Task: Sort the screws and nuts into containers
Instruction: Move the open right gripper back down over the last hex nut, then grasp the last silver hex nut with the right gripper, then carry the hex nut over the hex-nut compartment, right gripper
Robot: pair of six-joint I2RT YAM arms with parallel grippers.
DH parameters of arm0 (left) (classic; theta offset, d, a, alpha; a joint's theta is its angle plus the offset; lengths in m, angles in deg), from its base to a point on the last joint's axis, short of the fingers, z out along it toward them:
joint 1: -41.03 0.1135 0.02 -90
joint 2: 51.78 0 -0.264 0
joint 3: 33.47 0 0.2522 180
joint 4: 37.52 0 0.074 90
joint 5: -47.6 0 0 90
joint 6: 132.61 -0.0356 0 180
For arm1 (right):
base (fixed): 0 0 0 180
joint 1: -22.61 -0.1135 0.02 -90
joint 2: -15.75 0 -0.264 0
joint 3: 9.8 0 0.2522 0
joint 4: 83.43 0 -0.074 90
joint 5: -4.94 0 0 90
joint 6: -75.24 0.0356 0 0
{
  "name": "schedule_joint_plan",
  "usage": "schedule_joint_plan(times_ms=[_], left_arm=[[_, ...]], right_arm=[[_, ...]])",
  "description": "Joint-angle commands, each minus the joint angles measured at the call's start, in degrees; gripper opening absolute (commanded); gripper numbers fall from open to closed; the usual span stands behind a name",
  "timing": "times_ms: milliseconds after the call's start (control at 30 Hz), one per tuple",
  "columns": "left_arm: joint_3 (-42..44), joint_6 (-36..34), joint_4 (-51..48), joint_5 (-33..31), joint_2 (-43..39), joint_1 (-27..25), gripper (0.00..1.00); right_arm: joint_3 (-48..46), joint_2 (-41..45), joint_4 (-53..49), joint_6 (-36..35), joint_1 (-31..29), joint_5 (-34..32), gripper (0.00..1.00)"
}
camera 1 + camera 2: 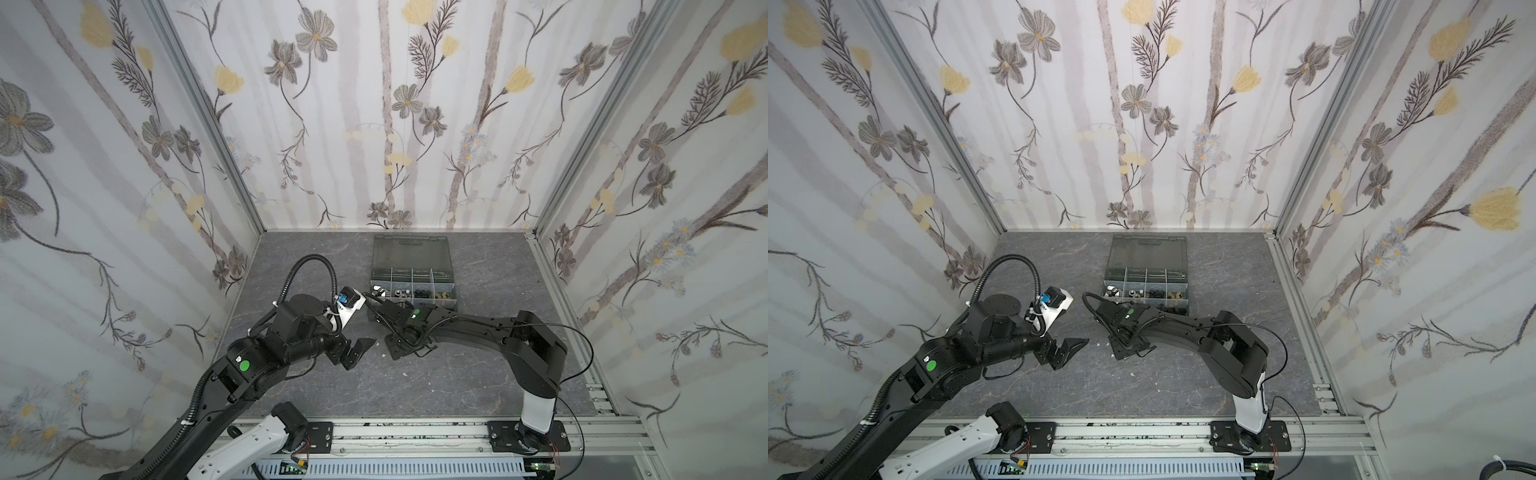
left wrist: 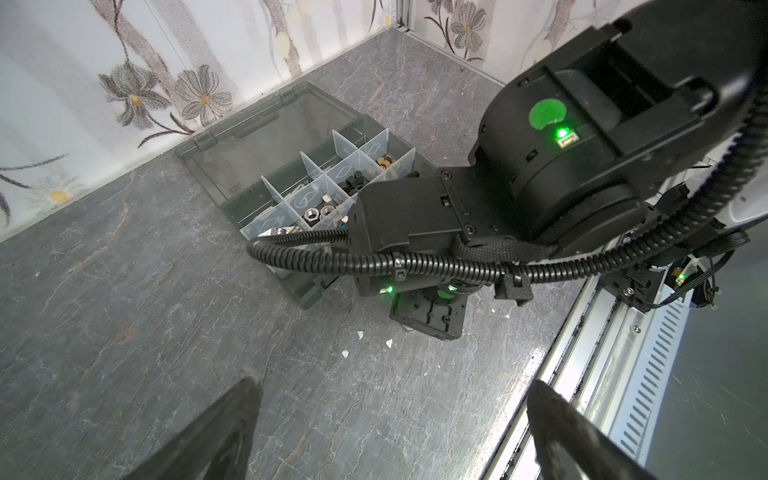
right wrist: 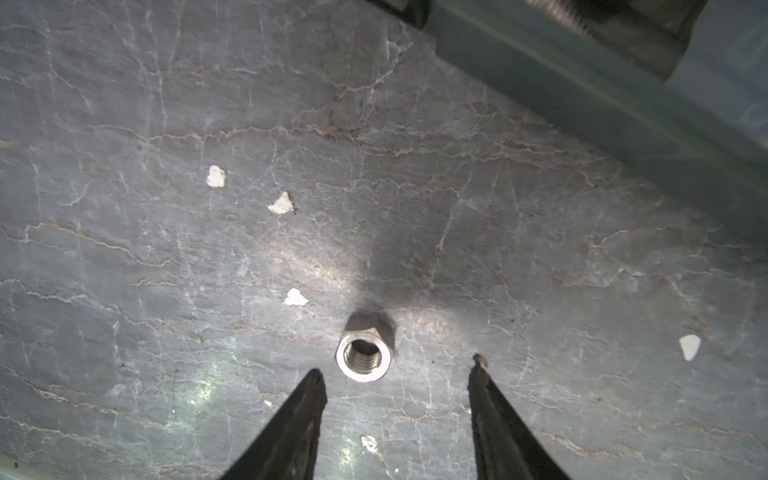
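One silver nut (image 3: 364, 358) sits loose on the table (image 3: 166, 124), threaded hole facing up, just ahead of the right pincer (image 3: 396, 365), whose jaws are spread and empty, not touching it. Nearby the left pincer (image 2: 395, 380) hovers spread too, holding nothing. Farther back the case (image 2: 307, 297) lies with its lid open, its containers (image 2: 291, 195) holding sorted nuts (image 2: 320, 210) in silver, black and brass. No other loose hardware shows, so the sorting looks nearly finished.

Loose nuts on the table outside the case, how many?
1. A silver hex nut sits hole-up on the table just beyond the tips of the open right gripper, untouched. The right arm covers part of the table, so more may be hidden.
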Motion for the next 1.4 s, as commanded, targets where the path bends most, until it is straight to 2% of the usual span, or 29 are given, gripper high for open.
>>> schedule_joint_plan(times_ms=[0,167,1133,1367], left_arm=[[-0.2,-0.5,0.4,0.1,-0.2,-0.1,1.00],[-0.2,-0.6,0.4,0.2,-0.2,-0.1,1.00],[-0.3,-0.8,0.4,0.3,-0.9,-0.2,1.00],[-0.3,-0.8,0.4,0.3,-0.8,-0.2,1.00]], right_arm=[[-0.7,-0.3,1.7,2.2,-0.7,0.8,0.54],[-1.8,-0.8,2.5,3.2,-1.7,1.1,0.48],[-1.1,-5.1,2.9,2.1,-2.1,-0.8,0.35],[-1.4,-4.4,2.0,2.3,-2.0,-1.8,0.26]])
